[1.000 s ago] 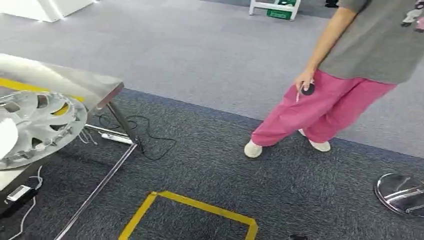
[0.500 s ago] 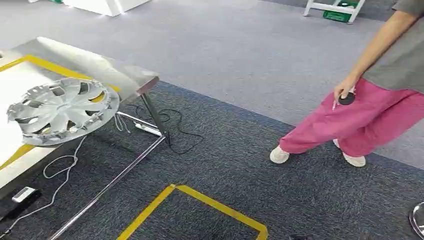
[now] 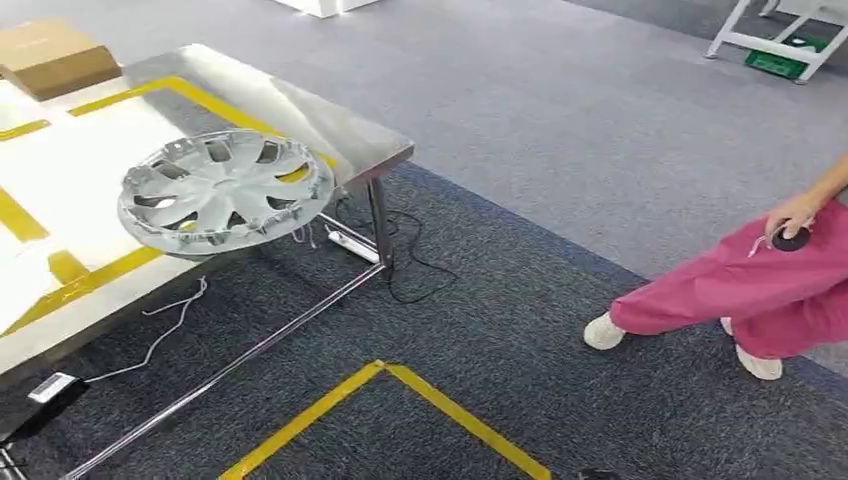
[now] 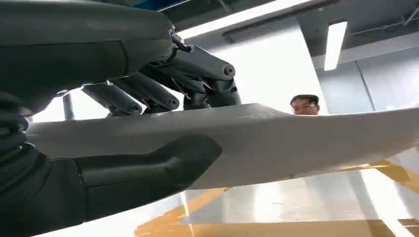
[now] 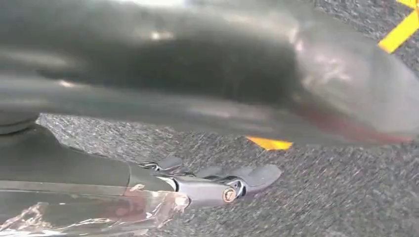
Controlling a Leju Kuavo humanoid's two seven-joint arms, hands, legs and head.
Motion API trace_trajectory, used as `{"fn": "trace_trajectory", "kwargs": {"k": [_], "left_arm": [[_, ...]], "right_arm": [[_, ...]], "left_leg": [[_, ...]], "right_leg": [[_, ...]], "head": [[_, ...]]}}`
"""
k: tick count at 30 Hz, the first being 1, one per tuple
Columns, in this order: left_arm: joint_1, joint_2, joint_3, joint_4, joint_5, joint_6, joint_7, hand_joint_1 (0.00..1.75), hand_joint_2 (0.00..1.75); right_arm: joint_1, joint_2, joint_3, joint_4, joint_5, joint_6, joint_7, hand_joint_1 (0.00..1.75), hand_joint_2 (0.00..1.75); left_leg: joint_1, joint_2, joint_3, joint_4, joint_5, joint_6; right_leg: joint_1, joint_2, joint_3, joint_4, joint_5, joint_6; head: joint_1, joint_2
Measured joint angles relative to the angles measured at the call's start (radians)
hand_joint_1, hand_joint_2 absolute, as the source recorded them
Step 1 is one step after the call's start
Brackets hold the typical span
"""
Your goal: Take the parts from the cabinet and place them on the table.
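Observation:
A silver wheel cover [image 3: 225, 190] with several spokes rests on the near corner of the steel table [image 3: 300, 110]. In the left wrist view my left hand [image 4: 89, 59] grips another part, smooth and pale, by its edge, the thumb [image 4: 148, 168] on one face and the dark fingers [image 4: 197, 79] on the other. My right hand [image 5: 212, 185] hangs above the dark carpet, its fingers stretched out with nothing in them.
The table carries yellow tape lines and a cardboard box [image 3: 55, 55] at its far end. A power strip [image 3: 350, 243] with cables lies by the table leg. A person in pink trousers [image 3: 760, 290] stands at the right. Yellow tape [image 3: 400, 385] marks the carpet.
The camera has turned left: the table and the wheel cover now sit further right in the picture, and the person has slid toward the right edge.

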Motion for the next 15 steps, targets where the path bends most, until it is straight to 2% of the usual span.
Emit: {"fn": "trace_trajectory", "kwargs": {"k": [1,2,3,5,6,7,8,9,10,12,15], "left_arm": [[0.0,0.0,0.0,0.0,0.0,0.003,0.0,1.75,1.75],[0.0,0.0,0.001,0.001,0.0,0.008,0.0,1.75,1.75],[0.0,0.0,0.001,0.002,0.0,0.014,-0.001,1.75,1.75],[0.0,0.002,0.001,0.002,0.0,0.021,-0.005,1.75,1.75],[0.001,0.004,0.001,0.001,0.0,0.022,-0.005,1.75,1.75],[0.003,0.007,0.0,0.002,0.0,0.025,-0.008,1.75,1.75],[0.004,0.012,0.0,0.002,0.0,0.032,-0.008,1.75,1.75],[0.006,0.013,0.0,0.002,0.0,0.037,-0.009,1.75,1.75],[0.008,0.016,-0.001,0.002,0.0,0.039,-0.009,1.75,1.75],[0.01,0.023,-0.006,0.002,0.0,0.039,-0.007,1.75,1.75],[0.01,0.024,-0.019,0.002,0.023,0.026,-0.01,1.75,1.75]], "right_arm": [[0.0,0.0,0.0,0.0,-0.001,0.0,0.0,0.0,0.0],[0.0,0.0,0.0,0.0,-0.004,0.0,0.0,0.0,0.0],[0.0,0.0,0.0,0.0,-0.006,-0.001,-0.002,0.0,0.0],[0.0,0.0,0.0,0.0,-0.008,-0.001,-0.003,0.0,0.0],[-0.001,0.0,0.001,0.0,-0.008,-0.001,-0.003,0.0,0.0],[-0.001,0.0,0.002,0.0,-0.008,-0.001,-0.003,0.0,0.0],[-0.001,0.0,0.002,0.0,-0.009,-0.001,-0.003,0.0,0.0],[0.0,0.0,0.002,0.001,-0.01,-0.001,-0.003,0.0,0.0],[0.0,0.0,0.002,0.001,-0.013,-0.001,-0.005,0.0,0.0],[-0.001,0.0,0.002,0.001,-0.015,-0.001,-0.006,0.0,0.0],[-0.001,0.0,0.004,0.0,-0.019,0.001,-0.002,0.0,0.0]], "left_leg": [[0.0,-0.006,0.0,0.0,0.0,0.0],[0.0,-0.012,0.001,0.0,0.0,0.0],[0.001,-0.018,0.003,0.0,0.0,0.0],[0.005,-0.027,0.007,0.001,-0.002,-0.006],[-0.003,-0.03,0.006,0.004,-0.004,-0.013],[-0.003,-0.034,0.003,0.008,-0.003,-0.016],[-0.005,-0.034,0.0,0.01,-0.008,-0.004],[-0.005,-0.034,-0.002,0.01,0.001,0.014],[-0.006,-0.034,-0.002,0.007,0.004,0.018],[-0.005,-0.033,-0.001,0.001,0.006,0.016],[-0.003,-0.033,-0.001,-0.006,0.012,-0.002]], "right_leg": [[0.0,0.0,-0.019,0.03,0.001,0.0],[-0.001,0.0,-0.012,0.009,0.027,-0.001],[-0.002,0.0,0.017,-0.058,0.071,-0.002],[-0.006,0.002,0.111,-0.252,0.166,-0.003],[-0.008,0.008,0.129,-0.299,0.166,0.001],[-0.008,0.011,0.127,-0.302,0.171,-0.008],[-0.011,0.01,0.133,-0.303,0.175,-0.002],[-0.01,0.01,0.131,-0.303,0.176,-0.003],[-0.009,0.011,0.13,-0.303,0.178,-0.006],[-0.006,0.013,0.127,-0.302,0.179,-0.01],[-0.003,0.012,0.124,-0.301,0.178,-0.017]], "head": [[0.0,0.0],[0.001,0.0],[0.0,0.0],[0.001,0.0],[0.002,0.0],[0.0,0.0],[-0.002,0.0],[-0.002,0.0],[-0.002,0.0],[-0.002,0.0],[-0.002,0.0]]}}
